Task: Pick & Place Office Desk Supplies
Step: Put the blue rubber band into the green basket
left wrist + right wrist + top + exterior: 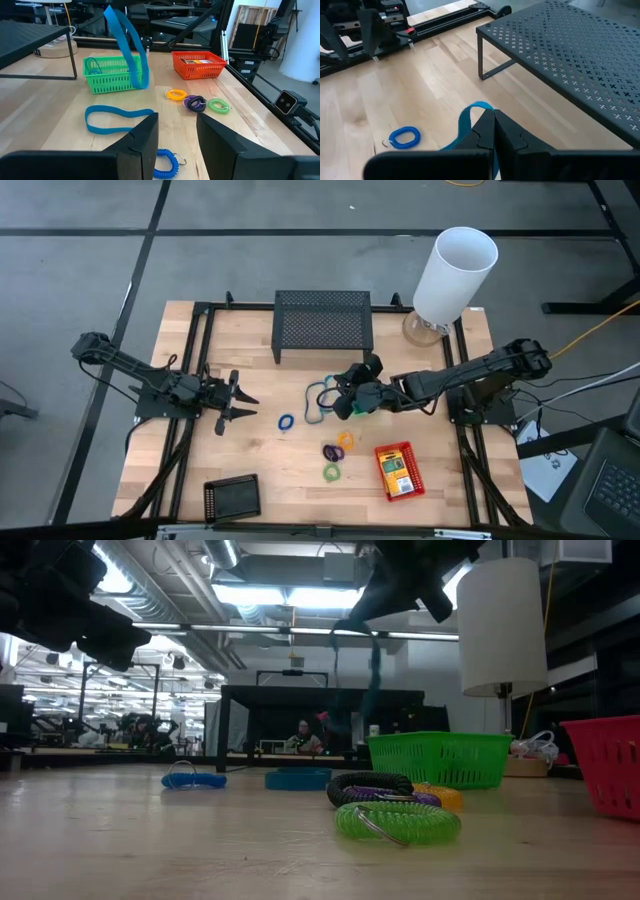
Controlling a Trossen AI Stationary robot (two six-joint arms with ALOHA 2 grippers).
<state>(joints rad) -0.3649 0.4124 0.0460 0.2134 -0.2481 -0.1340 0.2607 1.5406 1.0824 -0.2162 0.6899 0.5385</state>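
Observation:
My right gripper is above the table's middle, shut on a thin blue band that hangs just left of the green basket. A second blue band lies flat on the wood near it. A blue ring lies closer to my left gripper, which stands open at the table's left with nothing between its fingers. Orange, purple and green rings lie together. The red basket holds a yellow-and-green pack. A black basket sits at the near edge. My right gripper pinches the blue band's upper end between its two shut fingers, which slant down from the table's right side. The band hangs slack below them, clear of the table. Whether its lower end touches the green basket cannot be told.
A wide black mesh stand sits at the far middle and a tall white cylinder at the far right. Black rails run along both sides of the table. Bare wood lies between my left gripper and the blue ring.

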